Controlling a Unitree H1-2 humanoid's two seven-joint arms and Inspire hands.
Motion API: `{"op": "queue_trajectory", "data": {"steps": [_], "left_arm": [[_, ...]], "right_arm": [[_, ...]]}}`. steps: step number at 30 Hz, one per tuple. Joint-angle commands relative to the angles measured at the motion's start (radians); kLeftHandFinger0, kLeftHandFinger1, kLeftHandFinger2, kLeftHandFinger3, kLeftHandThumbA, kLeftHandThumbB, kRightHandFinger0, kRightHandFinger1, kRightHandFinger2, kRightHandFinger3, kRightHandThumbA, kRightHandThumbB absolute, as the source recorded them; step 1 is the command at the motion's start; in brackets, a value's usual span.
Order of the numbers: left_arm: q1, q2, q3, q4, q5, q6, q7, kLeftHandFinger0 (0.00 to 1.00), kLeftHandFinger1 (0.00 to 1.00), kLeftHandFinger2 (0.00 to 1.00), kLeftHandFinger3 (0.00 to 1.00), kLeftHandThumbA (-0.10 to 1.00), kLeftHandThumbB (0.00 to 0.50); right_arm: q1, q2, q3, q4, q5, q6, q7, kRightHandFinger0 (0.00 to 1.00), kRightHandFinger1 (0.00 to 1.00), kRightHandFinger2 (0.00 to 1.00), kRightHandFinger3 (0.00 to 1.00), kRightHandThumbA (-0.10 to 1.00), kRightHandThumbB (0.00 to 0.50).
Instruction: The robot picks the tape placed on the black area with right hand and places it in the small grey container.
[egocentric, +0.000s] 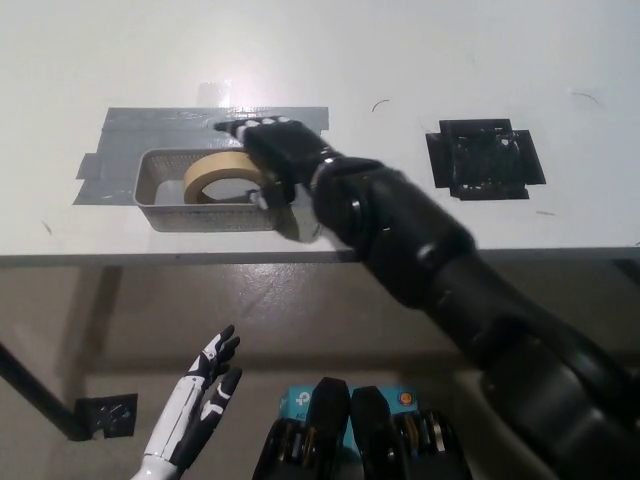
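The tape lies in the grey container, the right hand has its fingers apart beside it, so next it should lift away.

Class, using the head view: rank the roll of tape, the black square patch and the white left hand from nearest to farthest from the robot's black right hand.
1. Roll of tape: in the grey container, right beside the right hand.
2. Black square patch: on the table, off to the picture's right.
3. White left hand: below the table edge, lower left, resting open.
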Motion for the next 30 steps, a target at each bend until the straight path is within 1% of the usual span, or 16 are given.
{"op": "queue_trajectory", "data": {"steps": [1,6,9,12,13,17,19,21,22,23,24,25,26,27,28,30], "left_arm": [[-0.028,0.033,0.017,-0.016,-0.020,-0.015,-0.022,1.00,1.00,1.00,1.00,0.93,0.178],[-0.030,0.030,0.018,-0.016,-0.020,-0.014,-0.018,1.00,1.00,1.00,1.00,0.91,0.185],[-0.032,0.030,0.016,-0.010,-0.025,-0.025,-0.021,1.00,1.00,1.00,1.00,0.91,0.183],[-0.034,0.028,0.017,-0.014,-0.023,-0.016,-0.020,1.00,1.00,1.00,1.00,0.92,0.195],[-0.038,0.025,0.018,-0.013,-0.020,-0.007,-0.017,1.00,1.00,1.00,1.00,0.92,0.196],[-0.035,0.024,0.023,-0.012,-0.016,-0.010,-0.008,1.00,1.00,1.00,1.00,0.93,0.190],[-0.017,0.024,0.023,-0.008,-0.023,-0.025,-0.008,1.00,1.00,1.00,1.00,0.93,0.187],[-0.020,0.027,0.026,-0.008,-0.012,-0.027,-0.002,1.00,1.00,1.00,1.00,0.95,0.171],[-0.019,0.027,0.028,-0.010,-0.016,-0.026,-0.002,1.00,1.00,1.00,1.00,0.95,0.171],[-0.014,0.031,0.032,-0.013,-0.017,-0.026,-0.002,1.00,1.00,1.00,1.00,0.96,0.172],[-0.011,0.031,0.032,-0.015,-0.013,-0.027,-0.001,1.00,1.00,1.00,1.00,0.98,0.177],[-0.009,0.027,0.034,-0.008,-0.017,-0.035,0.003,1.00,1.00,1.00,1.00,1.00,0.176],[-0.004,0.025,0.035,-0.003,-0.019,-0.043,0.006,1.00,1.00,1.00,1.00,1.00,0.183],[-0.002,0.023,0.035,-0.001,-0.019,-0.045,0.008,1.00,1.00,1.00,1.00,1.00,0.183],[-0.002,0.022,0.034,0.005,-0.018,-0.055,0.010,1.00,1.00,1.00,1.00,1.00,0.173],[0.000,0.018,0.036,0.017,-0.020,-0.066,0.015,1.00,1.00,1.00,1.00,1.00,0.167]], "right_arm": [[-0.116,-0.182,0.034,-0.419,0.132,0.213,0.631,1.00,1.00,1.00,1.00,0.69,0.500],[-0.111,-0.238,0.023,-0.503,0.183,0.236,0.708,1.00,1.00,1.00,1.00,0.68,0.500],[-0.088,-0.269,0.009,-0.592,0.211,0.272,0.730,1.00,1.00,1.00,1.00,0.72,0.500],[-0.071,-0.315,-0.024,-0.713,0.257,0.312,0.743,1.00,1.00,1.00,1.00,0.76,0.500],[-0.060,-0.348,-0.060,-0.798,0.296,0.348,0.743,1.00,1.00,1.00,1.00,0.76,0.500],[-0.027,-0.394,-0.130,-0.904,0.391,0.389,0.738,1.00,1.00,1.00,1.00,0.75,0.500],[0.057,-0.474,-0.217,-1.093,0.478,0.431,0.714,1.00,1.00,1.00,1.00,0.82,0.500],[0.143,-0.513,-0.311,-1.208,0.542,0.429,0.655,1.00,1.00,1.00,1.00,0.91,0.500],[0.178,-0.518,-0.345,-1.243,0.561,0.445,0.635,1.00,1.00,1.00,1.00,0.92,0.500],[0.235,-0.527,-0.377,-1.310,0.546,0.445,0.593,1.00,1.00,1.00,1.00,1.00,0.499],[0.303,-0.535,-0.415,-1.388,0.536,0.470,0.558,1.00,1.00,1.00,1.00,1.00,0.479],[0.387,-0.538,-0.453,-1.463,0.542,0.472,0.523,1.00,1.00,1.00,1.00,1.00,0.435],[0.470,-0.533,-0.484,-1.512,0.560,0.448,0.487,1.00,1.00,1.00,1.00,1.00,0.390],[0.536,-0.528,-0.509,-1.545,0.579,0.427,0.459,1.00,1.00,1.00,1.00,1.00,0.372],[0.637,-0.517,-0.543,-1.587,0.598,0.391,0.417,1.00,1.00,1.00,1.00,1.00,0.361],[0.783,-0.487,-0.592,-1.638,0.616,0.367,0.364,1.00,1.00,1.00,1.00,1.00,0.385]]}}
